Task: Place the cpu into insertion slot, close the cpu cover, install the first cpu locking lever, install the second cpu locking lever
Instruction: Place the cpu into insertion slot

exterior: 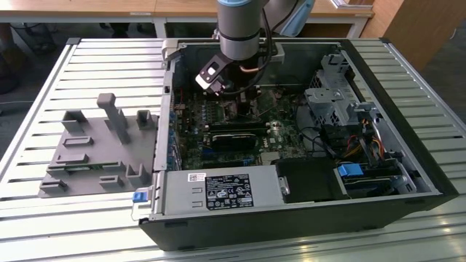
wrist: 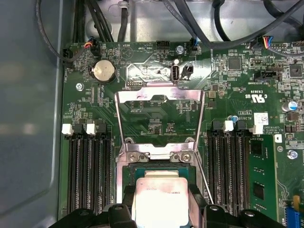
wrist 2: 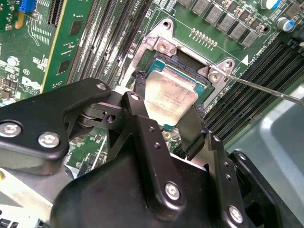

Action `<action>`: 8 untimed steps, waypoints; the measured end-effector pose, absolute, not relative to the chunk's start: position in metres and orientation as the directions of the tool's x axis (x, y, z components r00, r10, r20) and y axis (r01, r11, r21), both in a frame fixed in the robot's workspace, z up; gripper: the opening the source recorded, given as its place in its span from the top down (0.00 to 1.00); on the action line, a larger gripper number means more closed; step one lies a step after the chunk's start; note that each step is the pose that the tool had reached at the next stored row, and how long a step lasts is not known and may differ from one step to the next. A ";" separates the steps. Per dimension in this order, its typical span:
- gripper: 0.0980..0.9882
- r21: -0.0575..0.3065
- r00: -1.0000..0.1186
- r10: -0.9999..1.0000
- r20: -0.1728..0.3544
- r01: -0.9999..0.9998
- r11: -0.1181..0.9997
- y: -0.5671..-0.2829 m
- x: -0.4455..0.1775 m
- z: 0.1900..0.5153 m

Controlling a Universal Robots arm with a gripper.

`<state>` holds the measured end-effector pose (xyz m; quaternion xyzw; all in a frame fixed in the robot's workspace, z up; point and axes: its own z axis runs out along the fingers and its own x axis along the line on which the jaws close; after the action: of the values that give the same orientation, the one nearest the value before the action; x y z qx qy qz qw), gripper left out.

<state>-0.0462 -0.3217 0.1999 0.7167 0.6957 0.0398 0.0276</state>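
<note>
Plainly the hand (wrist 2: 168,97) is clamped on the chip (wrist 2: 166,102), with one black finger (wrist 2: 191,130) on each of two opposite edges. That grip leaves the grey metal top and the other two edges free, so the chip can go down square into the socket (wrist 2: 186,62).

In both wrist views the chip sits directly over the socket, low against its black frame. I cannot tell whether it is bottomed out or a shade above (the fingers hide the edges that would settle it).

The cover (wrist: 159,94) lies folded right back on its hinge, on the far side of the socket from the hand. In the first wrist view its window frames bare green board. It has to stand clear like that, or the chip could not reach the socket at all.

A thin wire lever (wrist 2: 266,89) sticks out to one side, unlatched. My reading is that it has no work to do until the cover is down.

Long memory slots (wrist: 88,175) flank the socket on both sides.

In the exterior view the arm (exterior: 240,27) reaches straight down into the open computer case (exterior: 291,232). The case lies on its side on the slatted bench (exterior: 73,234), so the board faces up towards the hand.
</note>
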 end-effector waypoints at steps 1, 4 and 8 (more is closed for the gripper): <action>0.52 0.095 0.029 0.999 0.019 0.995 -0.031 -0.321 -0.046 0.199; 0.52 0.094 0.029 0.999 0.018 0.995 -0.031 -0.321 -0.046 0.197; 0.52 0.094 0.029 0.999 0.018 0.995 -0.030 -0.319 -0.046 0.195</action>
<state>-0.0462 -0.3194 0.1953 0.7167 0.6957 0.0391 0.0274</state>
